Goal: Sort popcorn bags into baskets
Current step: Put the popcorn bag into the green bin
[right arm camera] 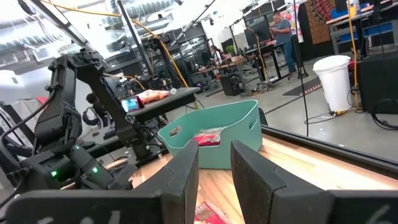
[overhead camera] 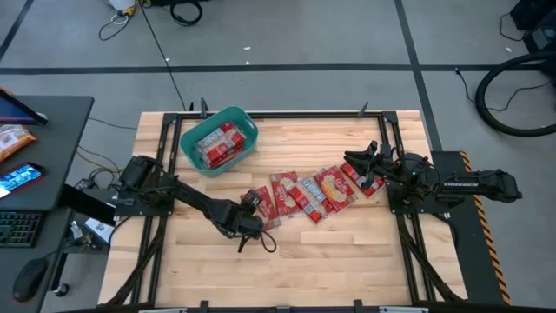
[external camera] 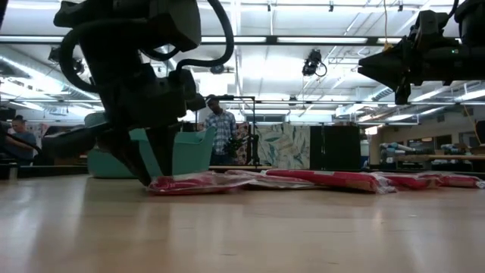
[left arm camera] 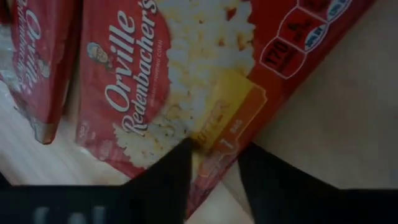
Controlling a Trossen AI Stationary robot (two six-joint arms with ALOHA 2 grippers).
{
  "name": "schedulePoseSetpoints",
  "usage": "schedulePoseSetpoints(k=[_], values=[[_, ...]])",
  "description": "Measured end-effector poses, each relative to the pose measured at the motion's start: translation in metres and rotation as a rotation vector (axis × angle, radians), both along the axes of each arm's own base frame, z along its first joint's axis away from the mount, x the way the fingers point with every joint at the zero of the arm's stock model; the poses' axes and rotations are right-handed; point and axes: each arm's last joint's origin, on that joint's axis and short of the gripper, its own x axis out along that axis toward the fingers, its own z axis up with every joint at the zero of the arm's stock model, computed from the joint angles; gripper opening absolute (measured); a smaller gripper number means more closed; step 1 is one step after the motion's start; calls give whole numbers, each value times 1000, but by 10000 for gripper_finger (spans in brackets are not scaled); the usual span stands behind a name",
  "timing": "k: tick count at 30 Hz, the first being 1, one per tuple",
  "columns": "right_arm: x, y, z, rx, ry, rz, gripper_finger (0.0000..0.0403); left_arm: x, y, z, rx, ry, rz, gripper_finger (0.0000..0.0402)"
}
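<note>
Several red popcorn bags lie flat in a row across the table's middle (overhead camera: 313,189). More of them lie in the teal tub (overhead camera: 252,130), which stands at the far left and also shows in the low view (external camera: 193,152) and the right wrist view (right arm camera: 239,146). My left gripper (overhead camera: 252,216) is down at the row's left end, closing on the leftmost bag (overhead camera: 263,206). My right gripper (overhead camera: 363,165) hovers above the row's right end, a narrow gap between its fingers (right arm camera: 214,165), touching nothing. My left gripper (left arm camera: 214,168) is about to pinch the leftmost popcorn bag by its near edge, close to a corner (left arm camera: 214,152). One finger (left arm camera: 168,180) lies over the printed face and the other (left arm camera: 267,180) stands off the edge. It comes slanting down from the table's left. The bag (external camera: 193,183) lies flat on the table.
A dark desk left of the table holds a keyboard, a phone and an orange packet (overhead camera: 13,139). Black frame rails run along the table's edges. Bare wood lies toward the near edge (overhead camera: 330,261). People stand in the room beyond (external camera: 220,121).
</note>
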Motion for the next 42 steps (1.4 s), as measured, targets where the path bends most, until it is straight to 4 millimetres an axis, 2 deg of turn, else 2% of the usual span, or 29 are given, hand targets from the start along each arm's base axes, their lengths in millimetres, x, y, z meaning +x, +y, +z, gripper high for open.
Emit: schedulePoseSetpoints(k=[4, 6, 14, 18, 25, 30, 34, 38, 42], values=[[0, 0, 0, 0, 0, 0, 98, 1, 0, -1, -17, -15, 28, 42], [0, 0, 0, 0, 0, 0, 98, 1, -1, -1, -26, -32, 46, 14], [0, 0, 0, 0, 1, 0, 98, 1, 0, 4, -34, -85, 109, 4], [0, 0, 0, 0, 0, 0, 98, -4, 3, 27, -31, -160, 142, 3], [0, 0, 0, 0, 0, -1, 98, -23, 17, 85, 29, -362, 237, 2], [0, 0, 0, 0, 0, 1, 98, -40, 39, 120, 49, -496, 369, 1], [0, 0, 0, 0, 0, 0, 98, -57, 65, 141, 18, -582, 563, 1], [0, 0, 0, 0, 1, 1, 98, -74, 99, 147, 7, -600, 841, 1], [0, 0, 0, 0, 0, 1, 98, -88, 134, 140, -1, -509, 1106, 1]])
